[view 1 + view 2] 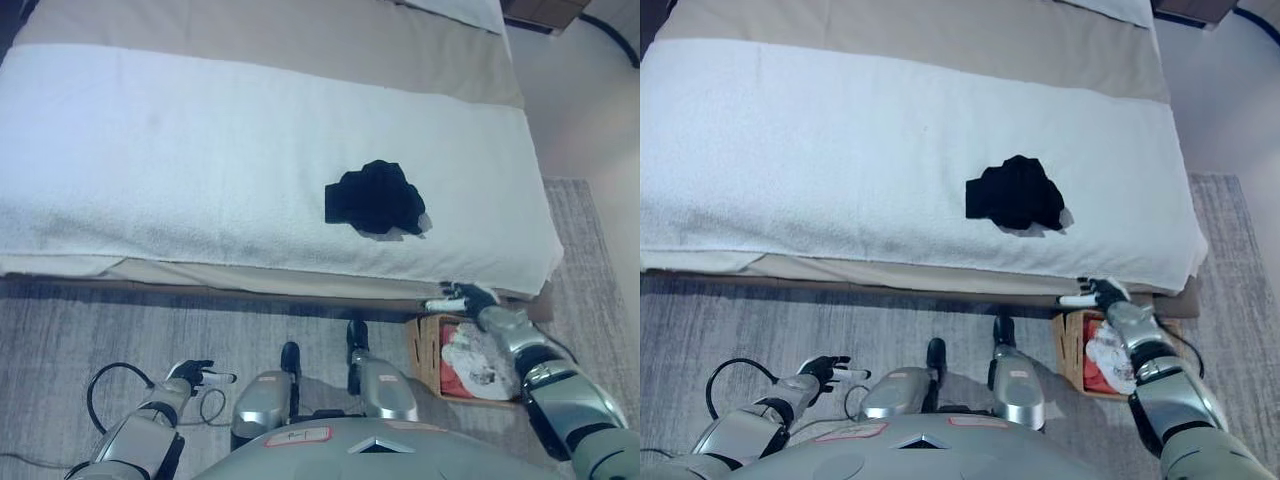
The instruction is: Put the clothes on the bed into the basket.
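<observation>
The bed (150,150) carries a white towel-textured cover (200,170) over a beige sheet (300,35) and stands on a grey carpeted floor (100,320); a black garment (372,197) lies crumpled on the cover, beyond and to the left of the right hand (468,298). That right hand hovers at the bed's near edge with fingers relaxed and holding nothing, directly above the basket (428,350), which stands on the floor and contains white and red clothes (470,362). The left hand (195,374) hangs low over the floor, well apart from the bed, fingers loosely extended and empty.
</observation>
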You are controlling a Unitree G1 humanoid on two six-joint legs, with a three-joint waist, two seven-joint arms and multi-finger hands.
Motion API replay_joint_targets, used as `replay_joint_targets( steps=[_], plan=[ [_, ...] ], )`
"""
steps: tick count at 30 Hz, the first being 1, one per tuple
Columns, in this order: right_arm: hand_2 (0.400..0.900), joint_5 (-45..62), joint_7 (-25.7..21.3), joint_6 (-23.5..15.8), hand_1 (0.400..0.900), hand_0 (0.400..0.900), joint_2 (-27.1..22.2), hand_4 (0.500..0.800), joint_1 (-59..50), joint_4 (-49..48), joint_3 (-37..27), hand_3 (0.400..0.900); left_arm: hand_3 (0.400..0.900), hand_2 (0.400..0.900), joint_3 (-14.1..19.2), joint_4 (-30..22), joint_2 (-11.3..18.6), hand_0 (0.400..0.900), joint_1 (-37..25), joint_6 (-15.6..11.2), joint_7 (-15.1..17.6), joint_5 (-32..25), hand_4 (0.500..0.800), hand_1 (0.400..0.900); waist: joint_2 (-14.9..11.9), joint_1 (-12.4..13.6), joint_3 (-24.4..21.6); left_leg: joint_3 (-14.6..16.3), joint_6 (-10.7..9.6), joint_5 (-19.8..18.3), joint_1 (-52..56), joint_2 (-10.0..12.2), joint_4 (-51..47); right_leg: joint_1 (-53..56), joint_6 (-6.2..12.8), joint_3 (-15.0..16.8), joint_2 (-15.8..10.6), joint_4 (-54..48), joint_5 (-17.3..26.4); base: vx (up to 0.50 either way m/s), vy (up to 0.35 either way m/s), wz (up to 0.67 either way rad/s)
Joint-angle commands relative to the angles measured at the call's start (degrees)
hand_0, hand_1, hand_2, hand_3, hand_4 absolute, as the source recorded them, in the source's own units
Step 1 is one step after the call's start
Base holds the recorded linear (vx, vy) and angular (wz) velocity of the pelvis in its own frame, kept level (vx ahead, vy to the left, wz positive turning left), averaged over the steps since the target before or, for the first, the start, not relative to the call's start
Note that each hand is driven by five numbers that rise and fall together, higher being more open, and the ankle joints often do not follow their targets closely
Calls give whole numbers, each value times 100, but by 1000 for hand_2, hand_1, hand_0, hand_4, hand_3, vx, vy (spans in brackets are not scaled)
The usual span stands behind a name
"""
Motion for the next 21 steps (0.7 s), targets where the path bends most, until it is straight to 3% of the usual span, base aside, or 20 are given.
replay_joint_targets(
  steps=[1,4,6,10,15,21],
  plan=[
    [900,-125,-304,-298,900,900,-882,800,-635,-282,113,900,900,900,212,38,81,900,136,-55,-30,-184,800,900,-53,-77,-141,-357,-845,-651,-124,66,273,-109,-131,255,16,228,631,142,-165,32],
    [900,-280,-331,-334,900,900,-1191,800,-835,-544,156,900,900,900,228,79,-37,900,297,-67,-79,-137,800,900,18,-26,-302,-406,-921,-692,-12,129,188,75,-151,129,2,152,490,197,-200,15],
    [900,-407,-346,-360,900,900,-1495,800,-1150,-832,332,900,900,900,152,68,-157,900,475,-80,-134,-63,800,900,178,-31,-433,-478,-1033,-664,90,319,84,155,-271,6,96,226,275,187,-223,22],
    [900,-496,-410,-363,900,900,-1648,800,-1490,-1194,510,900,900,900,66,68,-278,900,547,-58,-131,39,800,900,346,-76,-536,-501,-1133,-628,158,482,-25,278,-369,-113,179,166,114,148,-186,18],
    [900,-570,-489,-332,900,900,-1433,800,-2793,-603,1318,900,900,900,-201,48,-470,900,521,-65,-51,-64,800,900,604,-11,-609,-445,-1255,-497,111,628,-139,385,-442,-250,252,-44,46,93,-138,7],
    [900,-531,-500,-283,900,900,-1039,800,-3645,146,1734,900,900,900,-313,63,-526,900,515,-76,4,-244,800,900,769,83,-565,-405,-1291,-396,59,640,-234,387,-470,-294,248,-113,43,40,-64,1]
  ],
)
